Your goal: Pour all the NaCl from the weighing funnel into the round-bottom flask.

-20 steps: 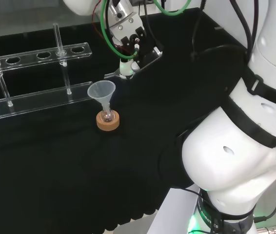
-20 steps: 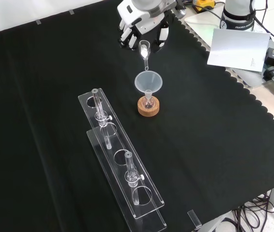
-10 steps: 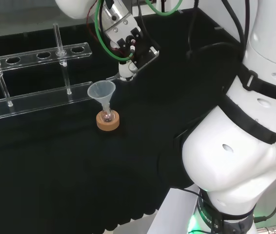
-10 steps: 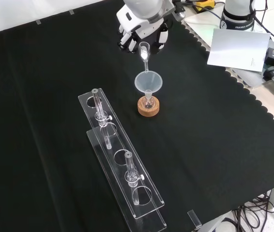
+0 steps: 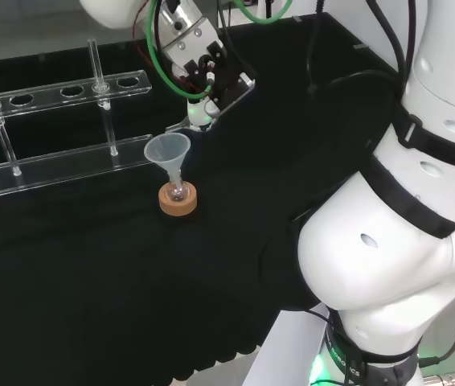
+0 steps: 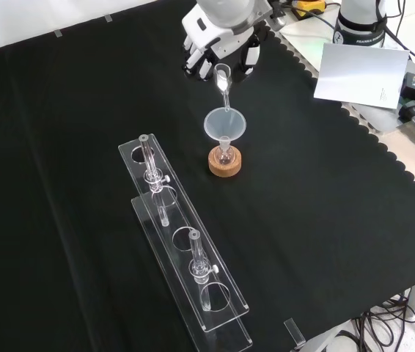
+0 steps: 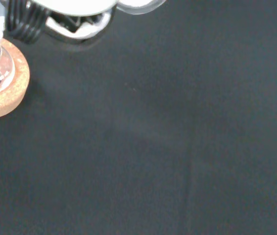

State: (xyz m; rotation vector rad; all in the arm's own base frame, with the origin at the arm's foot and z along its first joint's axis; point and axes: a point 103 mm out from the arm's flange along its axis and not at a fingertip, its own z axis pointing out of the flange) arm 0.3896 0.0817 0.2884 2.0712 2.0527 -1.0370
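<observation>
Since a second ago your hand [image 6: 222,45] has tilted the weighing funnel [image 6: 223,78] steeper over the plastic funnel [image 6: 224,124]; fingers hold it, pouring looks underway, unfinished.

The head view looks from behind and above the arm toward the hand [image 5: 199,68], the front view faces it from the opposite bench [image 6: 325,220] side, looking down, and the wrist view sits close below the hand, all sharing the cork stand [image 5: 178,200] [image 6: 225,163] [image 7: 1,93]
</observation>
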